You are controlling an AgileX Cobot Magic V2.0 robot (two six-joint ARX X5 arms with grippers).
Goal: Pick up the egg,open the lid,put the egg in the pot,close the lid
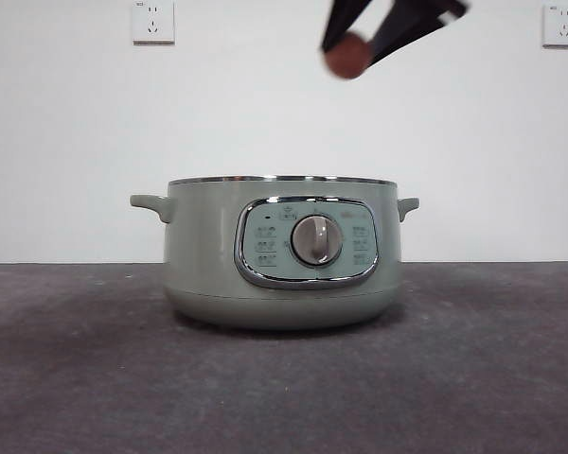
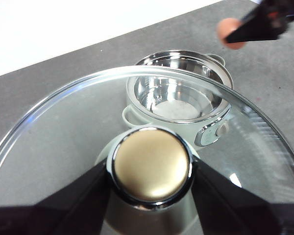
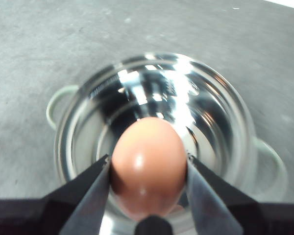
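Observation:
The sage-green pot [image 1: 208, 251] stands open in the middle of the table, its shiny steel inside empty [image 2: 179, 95] [image 3: 210, 117]. My right gripper [image 1: 352, 49] hangs high up near the pot, shut on the brown-orange egg [image 1: 346, 57] [image 3: 148, 164] [image 2: 229, 33], which is still in front and to the right of the pot's opening. My left gripper [image 2: 151, 169] is shut on the knob [image 2: 151, 165] of the glass lid [image 2: 63, 132], held up in the air beside and above the pot; it is out of the front view.
Grey table surface [image 1: 76, 378] runs all around the pot. A white wall with two sockets [image 1: 152, 21] stands behind it. The pot's control panel with its silver dial [image 1: 316, 239] faces the front.

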